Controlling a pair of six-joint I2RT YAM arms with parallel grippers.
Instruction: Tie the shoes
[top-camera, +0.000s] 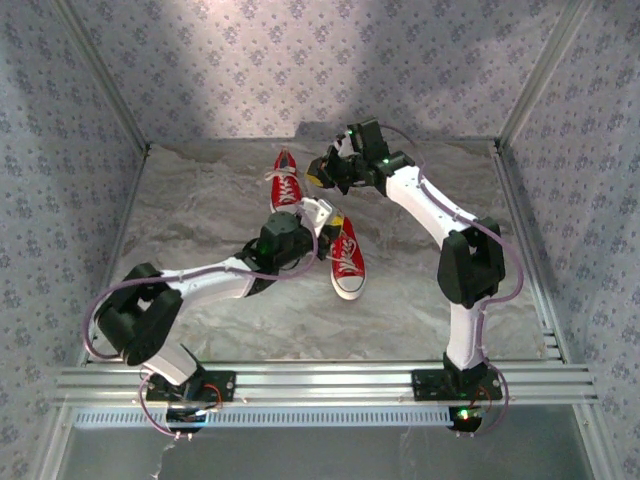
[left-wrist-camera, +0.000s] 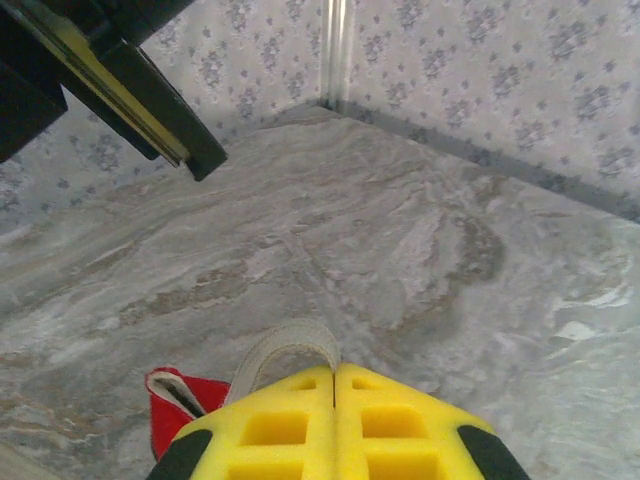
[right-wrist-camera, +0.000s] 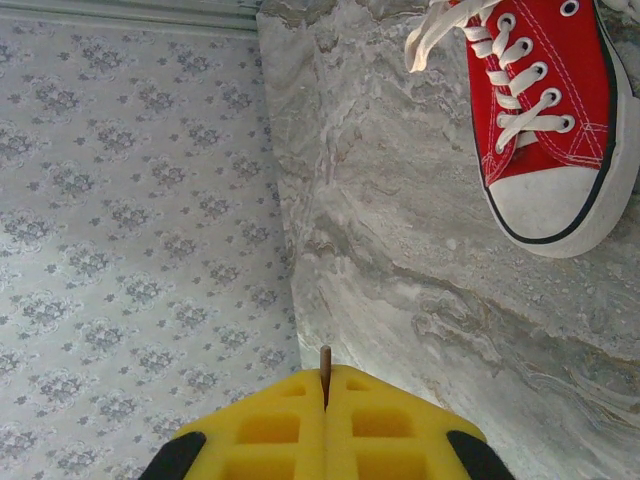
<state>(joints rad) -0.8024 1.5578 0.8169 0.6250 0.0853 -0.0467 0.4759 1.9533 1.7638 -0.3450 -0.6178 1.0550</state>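
Two red shoes lie on the table (top-camera: 200, 225), a gripper near each (laces loose).
The far shoe (top-camera: 286, 185) lies beyond and left of the near shoe (top-camera: 347, 258), not touching it. The right gripper (right-wrist-camera: 325, 372), fingers pressed together, sits farther back than the near shoe, just right of the far one. The left gripper (left-wrist-camera: 333, 372), also pressed together, is at the near shoe's heel. A white lace loop (left-wrist-camera: 290, 342) arches at its tips (pinched or only touching, I cannot tell).
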